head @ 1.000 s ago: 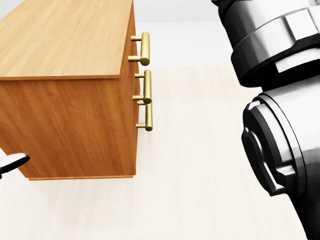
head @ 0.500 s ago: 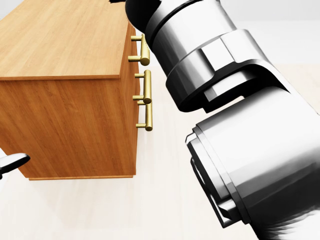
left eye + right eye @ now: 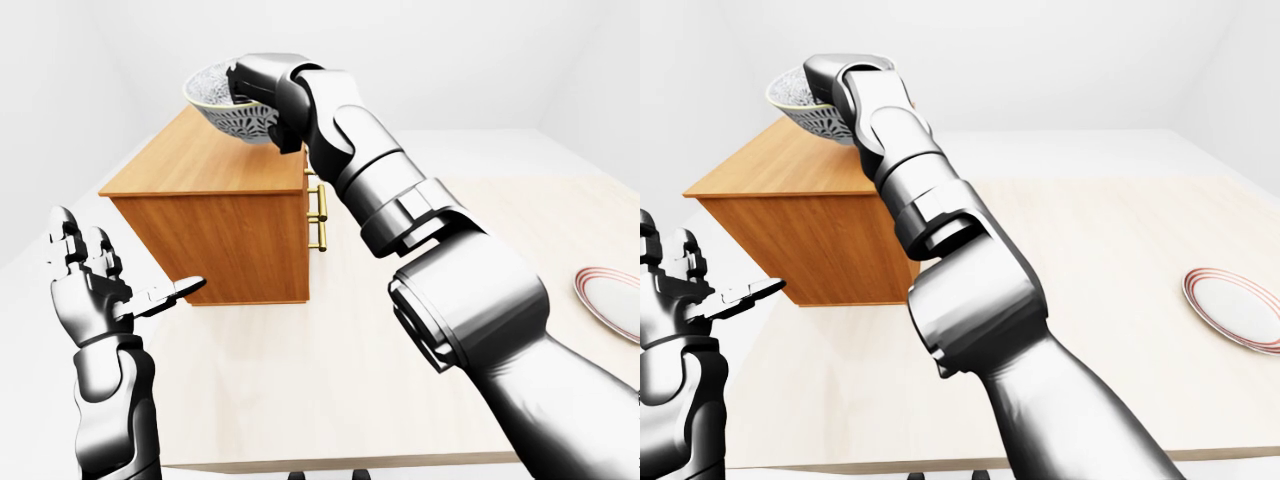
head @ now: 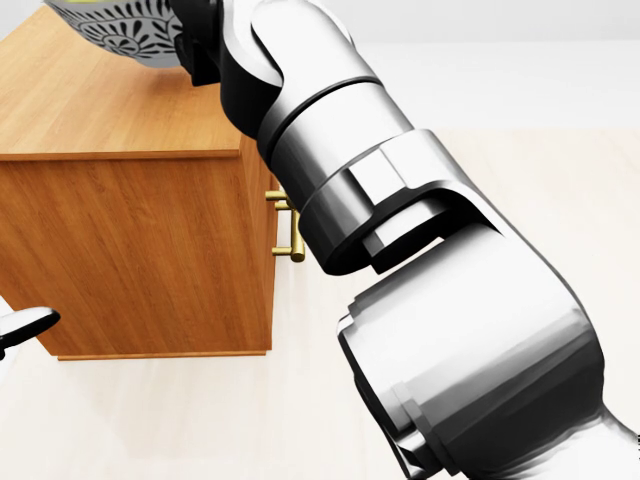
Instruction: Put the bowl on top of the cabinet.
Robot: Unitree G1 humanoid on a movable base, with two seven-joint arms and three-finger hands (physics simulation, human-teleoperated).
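Upper left of the left-eye view: the right hand clenches the rim of the patterned bowl over the cabinet. Lower left, the left hand is raised with fingers spread, holding nothing.

- Right arm swung left across the head view; now fills centre and bottom right.
- Bowl has come into view top left, above the cabinet top.
- Arm now hides the upper handles; only the lowest handle shows.
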